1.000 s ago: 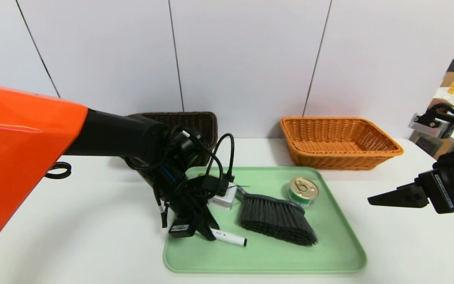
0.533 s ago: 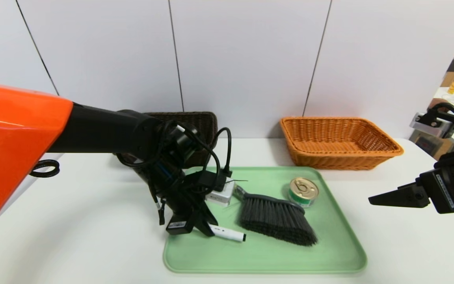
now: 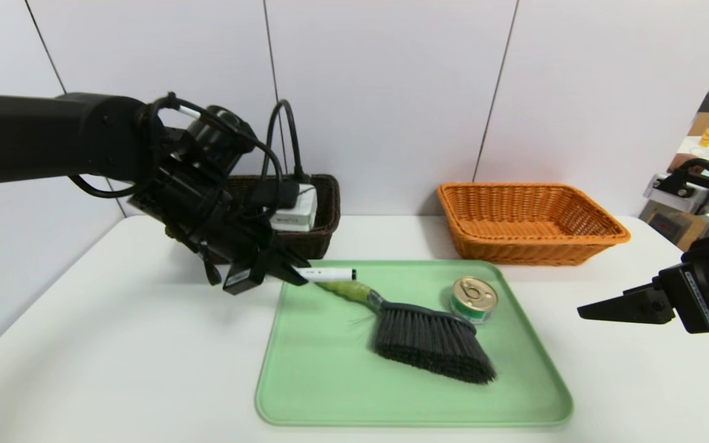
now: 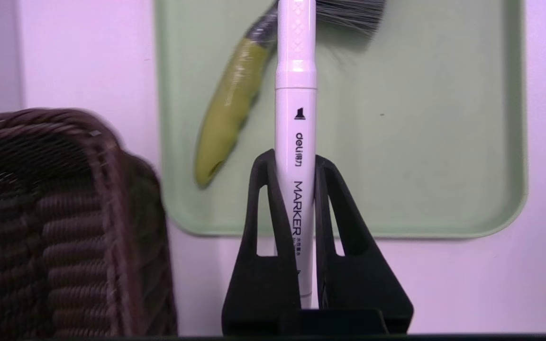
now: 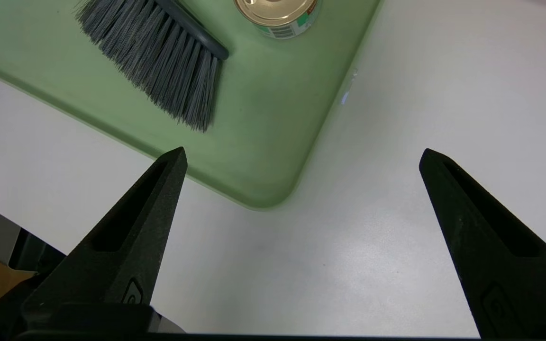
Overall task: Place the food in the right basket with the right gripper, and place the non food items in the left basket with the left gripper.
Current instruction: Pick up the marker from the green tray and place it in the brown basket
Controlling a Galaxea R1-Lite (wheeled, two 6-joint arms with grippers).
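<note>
My left gripper (image 3: pixel 296 275) is shut on the white marker (image 3: pixel 330 274), held level in the air over the far left corner of the green tray (image 3: pixel 330 394), just in front of the dark brown left basket (image 3: pixel 324 206). In the left wrist view the marker (image 4: pixel 295 109) runs lengthwise between the fingers (image 4: pixel 266 199). The brush (image 3: pixel 431 341) lies on the tray, green handle (image 3: pixel 345 289) pointing far-left. The tin can (image 3: pixel 474 298) stands on the tray beside the brush. The orange right basket (image 3: pixel 530 221) sits far right. My right gripper (image 3: pixel 582 312) hovers open off the tray's right side.
The tray lies in the middle of the white table (image 3: pixel 114 344). A white panel wall rises right behind both baskets. In the right wrist view the tray's near right corner (image 5: pixel 259 199), the brush bristles (image 5: pixel 159 61) and the can (image 5: pixel 277 14) show.
My left gripper has risen from the tray's near left with the marker and swung back toward the dark basket. The brush handle is now uncovered. The right arm has stayed still.
</note>
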